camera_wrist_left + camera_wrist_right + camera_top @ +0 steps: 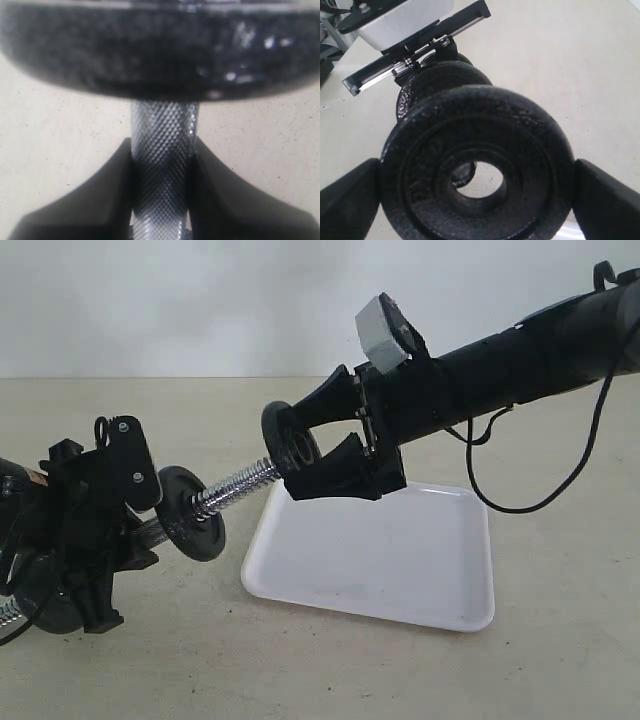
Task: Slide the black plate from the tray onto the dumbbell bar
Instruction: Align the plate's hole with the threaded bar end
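Just left of the tray (400, 550), left gripper (162, 172) clamped narrowly on the knurled grip of the dumbbell bar (235, 485), bar slanting up rightward past a mounted black disc (190, 512), threaded end pointing at the black plate (285, 440), plate upright above the tray's far left corner, rim pinched between the wide-spread jaws of the right gripper (298, 447).

— What's at the back?
— A plain wall (200, 300), pale greyish white.
— And below it?
— A matte beige tabletop (560, 660), faintly speckled, meeting the wall in a straight line. The light is soft and even, and the shadows are faint.
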{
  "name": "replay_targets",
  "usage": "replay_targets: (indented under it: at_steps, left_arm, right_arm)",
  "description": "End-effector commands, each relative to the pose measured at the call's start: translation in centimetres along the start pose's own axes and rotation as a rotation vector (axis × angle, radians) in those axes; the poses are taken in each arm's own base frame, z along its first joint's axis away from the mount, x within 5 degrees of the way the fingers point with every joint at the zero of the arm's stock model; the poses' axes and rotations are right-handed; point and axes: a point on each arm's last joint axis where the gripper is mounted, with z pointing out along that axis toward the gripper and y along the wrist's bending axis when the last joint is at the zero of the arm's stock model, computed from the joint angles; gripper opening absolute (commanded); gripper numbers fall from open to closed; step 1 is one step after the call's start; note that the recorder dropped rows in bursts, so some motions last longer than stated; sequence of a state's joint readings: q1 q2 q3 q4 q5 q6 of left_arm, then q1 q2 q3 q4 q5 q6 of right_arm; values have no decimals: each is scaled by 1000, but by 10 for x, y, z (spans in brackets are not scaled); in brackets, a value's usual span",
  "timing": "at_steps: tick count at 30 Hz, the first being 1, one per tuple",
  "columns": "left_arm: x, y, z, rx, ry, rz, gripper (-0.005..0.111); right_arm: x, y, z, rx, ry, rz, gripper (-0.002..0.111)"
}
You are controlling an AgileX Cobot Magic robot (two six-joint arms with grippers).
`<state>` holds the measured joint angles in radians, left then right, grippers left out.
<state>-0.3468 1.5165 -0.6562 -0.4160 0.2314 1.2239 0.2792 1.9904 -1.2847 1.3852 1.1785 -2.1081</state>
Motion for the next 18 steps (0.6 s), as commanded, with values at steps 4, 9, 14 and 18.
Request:
replay_targets:
  at_steps: [4,9,14,18]
  left_arm:
    - [-21,28,-21,-239,-134,-14,4]
    - [-21,28,-21,-239,-134,-14,4]
    - [-21,28,-21,-239,-134,-14,4]
    - [-21,28,-21,-240,-132,-1,4]
  right_arm:
    - [-16,3,-4,0,-75,-6,0]
    - [-16,3,-4,1,-76,-7,0]
    - [-17,2,-4,2,-78,-6,0]
    - [-18,2,-4,8,-88,-12,0]
